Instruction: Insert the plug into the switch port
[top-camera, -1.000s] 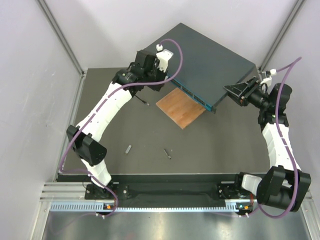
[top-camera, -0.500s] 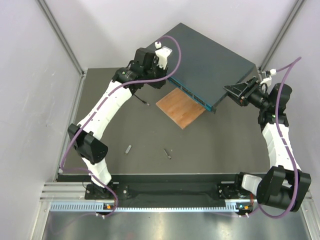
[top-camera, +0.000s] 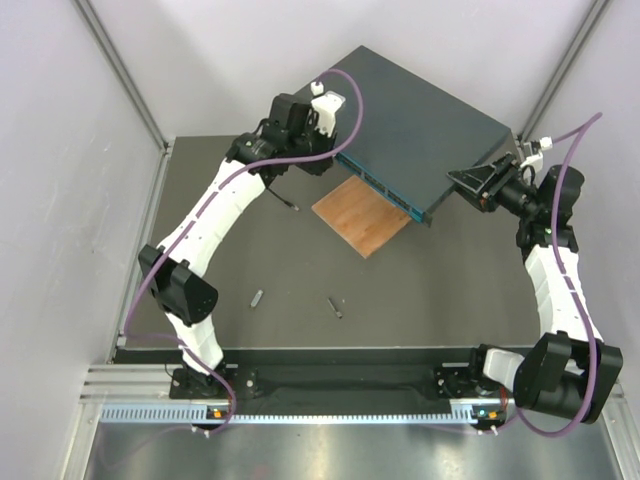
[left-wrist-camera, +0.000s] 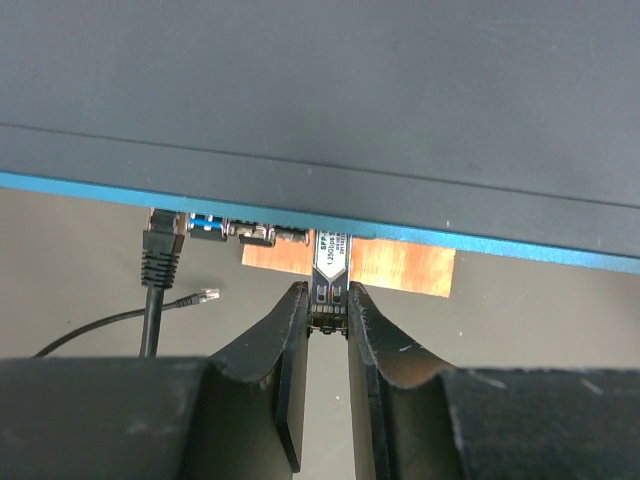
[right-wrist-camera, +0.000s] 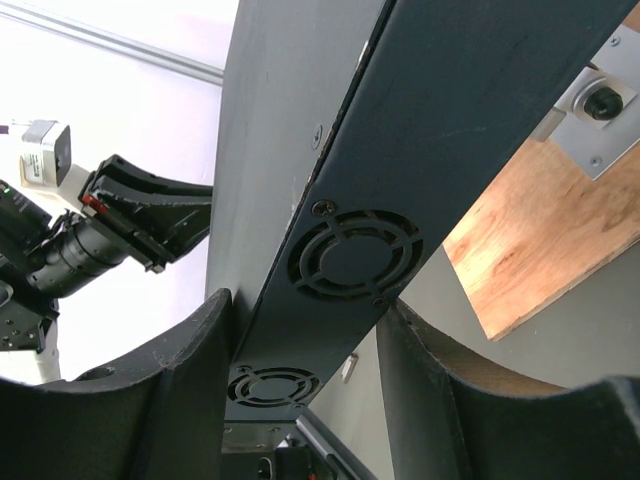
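The switch (top-camera: 430, 120) is held tilted in the air at the back of the table, above a board, its teal front face (left-wrist-camera: 100, 185) turned toward my left arm. My left gripper (top-camera: 320, 158) is at that face, shut on the plug (left-wrist-camera: 331, 268), a small labelled module pinched between the fingertips (left-wrist-camera: 296, 305). The plug's tip is at the row of ports under the switch's top edge; how deep it sits is hidden. My right gripper (top-camera: 462, 185) clasps the switch's fan-vented side wall (right-wrist-camera: 355, 250), one finger on each side (right-wrist-camera: 305, 310).
A thin wooden board (top-camera: 362, 215) lies under the switch's front corner. A black cable (left-wrist-camera: 160, 250) is plugged into a port left of the plug, and a loose cable end (left-wrist-camera: 205, 296) lies on the mat. Two small parts (top-camera: 257, 298) (top-camera: 336, 307) lie mid-table.
My left wrist has shifted slightly toward the back of the table, closer to the switch's front face, with the plug still held. The right arm and the switch have not moved.
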